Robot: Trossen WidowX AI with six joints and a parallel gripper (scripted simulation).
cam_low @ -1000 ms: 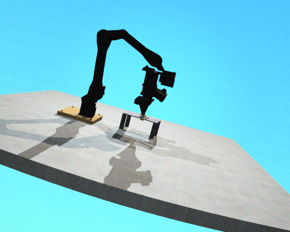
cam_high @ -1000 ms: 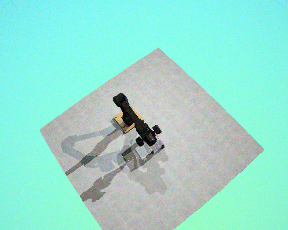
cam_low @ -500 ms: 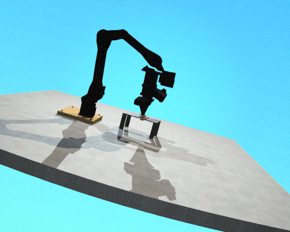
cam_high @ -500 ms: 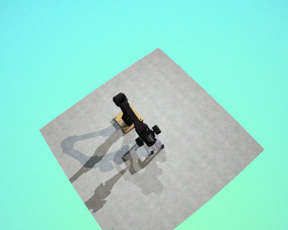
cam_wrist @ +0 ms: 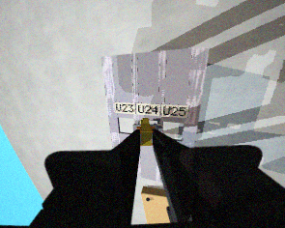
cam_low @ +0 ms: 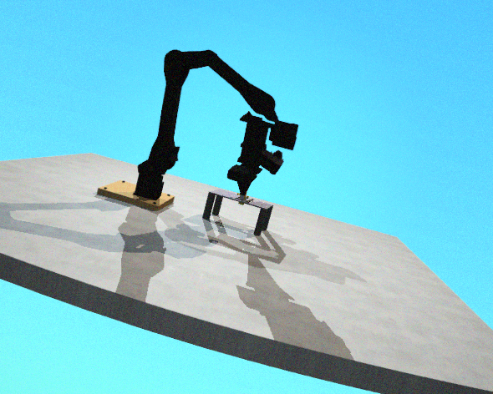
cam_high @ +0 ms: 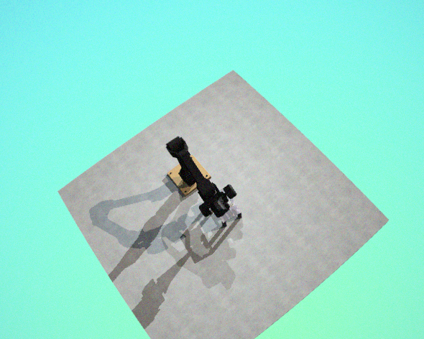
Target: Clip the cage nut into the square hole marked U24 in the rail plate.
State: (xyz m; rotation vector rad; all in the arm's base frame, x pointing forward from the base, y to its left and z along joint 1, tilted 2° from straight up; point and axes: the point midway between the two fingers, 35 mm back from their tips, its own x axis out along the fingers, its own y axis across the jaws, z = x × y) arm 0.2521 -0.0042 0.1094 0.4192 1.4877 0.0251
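Gripping yellow cage nut [cam_low: 241, 202] [cam_wrist: 146, 132], end effector [cam_low: 242, 194] [cam_wrist: 145, 132] points down at rail plate [cam_low: 225, 194] [cam_wrist: 149, 82], just below U24 label [cam_wrist: 148, 109].

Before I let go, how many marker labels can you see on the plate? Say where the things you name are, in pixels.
3: U23 [cam_wrist: 125, 108] left, U24 [cam_wrist: 148, 109] middle, U25 [cam_wrist: 174, 110] right in the wrist view; the gripper may hide more.

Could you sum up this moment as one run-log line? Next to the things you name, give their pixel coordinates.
gripper [cam_low: 243, 194] [cam_wrist: 145, 132]: shut on cage nut [cam_wrist: 146, 131] | place: at U24, rail plate [cam_low: 226, 194] [cam_wrist: 150, 79] | release: pending
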